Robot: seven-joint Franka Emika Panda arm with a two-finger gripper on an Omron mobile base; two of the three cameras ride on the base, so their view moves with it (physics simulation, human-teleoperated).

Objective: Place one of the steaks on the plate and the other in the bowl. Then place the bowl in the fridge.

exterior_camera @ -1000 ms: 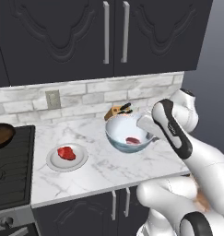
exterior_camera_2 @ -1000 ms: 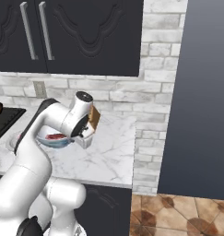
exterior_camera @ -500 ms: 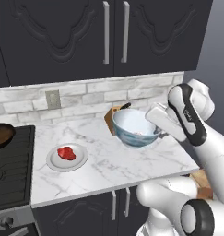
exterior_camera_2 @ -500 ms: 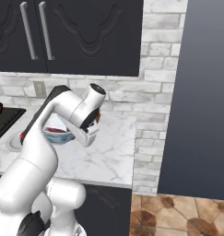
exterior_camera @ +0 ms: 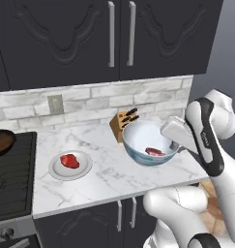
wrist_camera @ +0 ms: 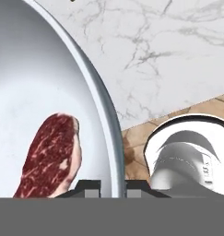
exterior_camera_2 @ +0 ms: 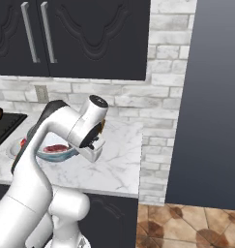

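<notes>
Near the right edge of the marbled white counter point(exterior_camera: 104, 169), my gripper point(wrist_camera: 114, 186) pinches the rim of the deep white-blue bowl point(exterior_camera: 138, 143) holding one marbled red steak point(wrist_camera: 51, 154); I judge the carry to the fridge comes next

A white marble counter point(exterior_camera: 104, 169) is backed by a pale brick wall point(exterior_camera: 90, 104) fitted with a socket point(exterior_camera: 55, 104). Dark cabinets point(exterior_camera: 66, 38) with bar handles are hung above; a black stove point(exterior_camera: 10, 174) is set alongside, and brown tiled floor point(exterior_camera_2: 186, 227) is laid below.
</notes>
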